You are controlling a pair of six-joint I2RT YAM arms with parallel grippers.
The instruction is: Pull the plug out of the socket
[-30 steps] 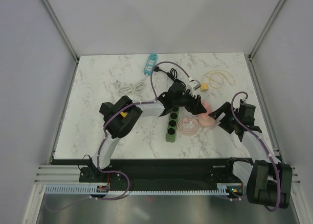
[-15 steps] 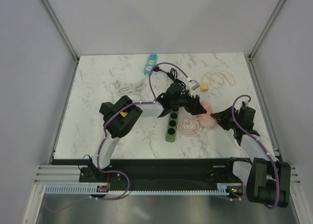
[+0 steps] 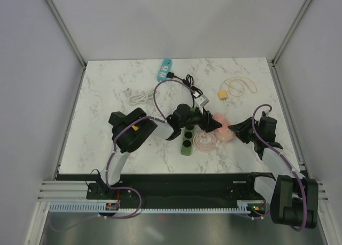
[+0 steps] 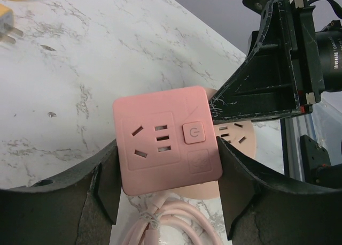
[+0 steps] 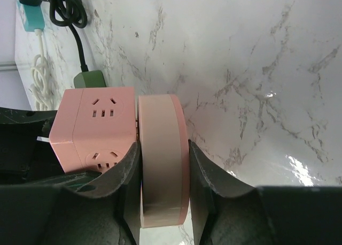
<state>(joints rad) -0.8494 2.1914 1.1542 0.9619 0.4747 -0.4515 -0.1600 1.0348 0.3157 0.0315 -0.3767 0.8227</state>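
Note:
A pink cube socket [image 4: 165, 138] with a coiled pink cable [image 3: 204, 139] sits at mid-table, and my left gripper [image 4: 166, 186] is shut on its two sides. A round pink plug [image 5: 160, 159] stands on edge against the cube's right face; whether its pins are still seated in the cube I cannot tell. My right gripper [image 5: 163, 181] is shut on this plug, one finger on each flat face. From above, the socket [image 3: 218, 118] and the plug [image 3: 228, 134] lie between the left gripper [image 3: 208, 122] and the right gripper [image 3: 239, 131].
A green power strip [image 3: 187, 139] lies just left of the pink cable, with a black cable [image 3: 189, 84] behind it. At the back are a blue power strip [image 3: 164, 68], a white cable [image 3: 140, 97], and a yellow plug [image 3: 222, 96] with its cord [image 3: 239, 85].
My right gripper has shut on the round plug. The left gripper has shifted slightly nearer with the pink cube.

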